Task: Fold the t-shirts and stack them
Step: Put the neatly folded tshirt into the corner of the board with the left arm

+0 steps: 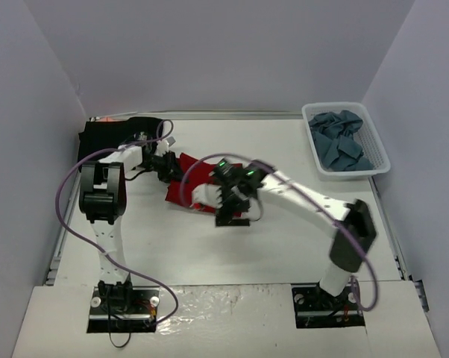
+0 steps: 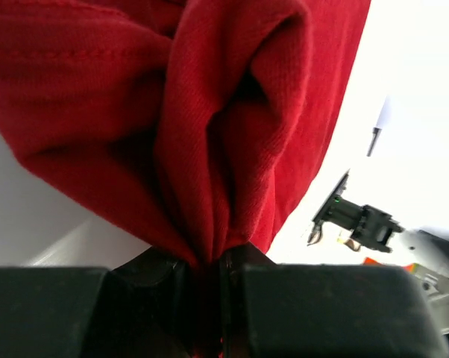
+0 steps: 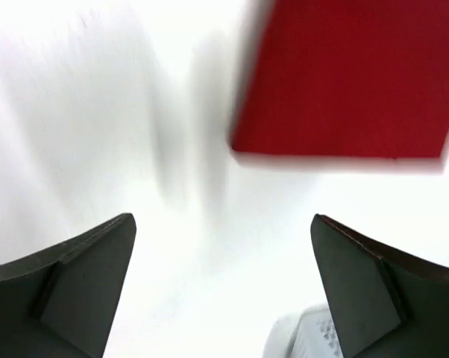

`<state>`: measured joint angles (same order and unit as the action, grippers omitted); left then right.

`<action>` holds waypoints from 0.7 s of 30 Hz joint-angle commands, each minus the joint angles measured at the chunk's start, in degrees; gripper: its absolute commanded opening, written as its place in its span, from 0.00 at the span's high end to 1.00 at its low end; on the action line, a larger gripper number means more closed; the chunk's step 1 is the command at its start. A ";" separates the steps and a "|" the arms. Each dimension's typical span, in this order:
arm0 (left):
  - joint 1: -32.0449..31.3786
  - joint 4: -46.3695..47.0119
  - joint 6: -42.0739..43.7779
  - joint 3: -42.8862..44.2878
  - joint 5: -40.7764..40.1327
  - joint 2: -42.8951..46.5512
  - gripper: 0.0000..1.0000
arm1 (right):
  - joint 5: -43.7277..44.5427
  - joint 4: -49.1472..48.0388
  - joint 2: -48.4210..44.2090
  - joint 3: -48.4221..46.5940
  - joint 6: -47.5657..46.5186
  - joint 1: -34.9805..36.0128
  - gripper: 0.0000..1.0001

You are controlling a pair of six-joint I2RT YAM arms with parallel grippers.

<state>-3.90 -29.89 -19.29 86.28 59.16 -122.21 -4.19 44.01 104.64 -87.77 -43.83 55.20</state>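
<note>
Mid-fold on the soft dark red cloth t-shirt (image 2: pixel 98 82). Left gripper (image 2: pixel 208 268) pinches bunched fabric; right gripper (image 3: pixel 223 224) spread, empty, cloth edge ahead. Next, likely: right takes that edge.

From above, my right end effector (image 1: pixel 230 205) covered the middle of the dark red t-shirt (image 1: pixel 181 194), and my left arm (image 1: pixel 131 155) hid part of the black t-shirt (image 1: pixel 109 133). My right wrist view was smeared, with the red cloth cut by its top and right edges. The pinched fold vanished between the fingers (image 2: pixel 306 306) of my left end effector (image 2: pixel 209 272).
</note>
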 commanded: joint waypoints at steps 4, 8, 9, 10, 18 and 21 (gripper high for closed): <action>0.30 -9.13 6.10 8.10 -7.99 1.36 0.98 | -7.50 6.18 -25.42 13.74 -5.91 -24.42 0.00; -0.58 -14.30 8.91 15.82 -15.02 0.93 0.98 | -14.08 3.11 -29.58 21.40 -4.16 -28.74 0.00; -0.67 -15.36 9.70 17.59 -16.43 0.49 0.98 | -15.66 1.80 -29.67 22.45 -4.07 -28.74 0.00; -0.93 -16.16 10.67 19.09 -18.09 -0.39 0.98 | -18.03 1.00 -29.41 24.12 -3.98 -28.92 0.00; -3.22 -28.28 16.73 40.76 -33.03 -4.96 0.98 | -23.25 -4.99 -17.04 24.66 1.55 -28.83 0.00; -3.57 -32.59 18.67 50.16 -40.42 -6.72 0.98 | -22.00 -6.65 -13.60 25.97 3.31 -28.75 0.00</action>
<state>-6.79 -55.09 -4.64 127.28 28.47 -129.75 -24.75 38.30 88.36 -62.54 -43.59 26.28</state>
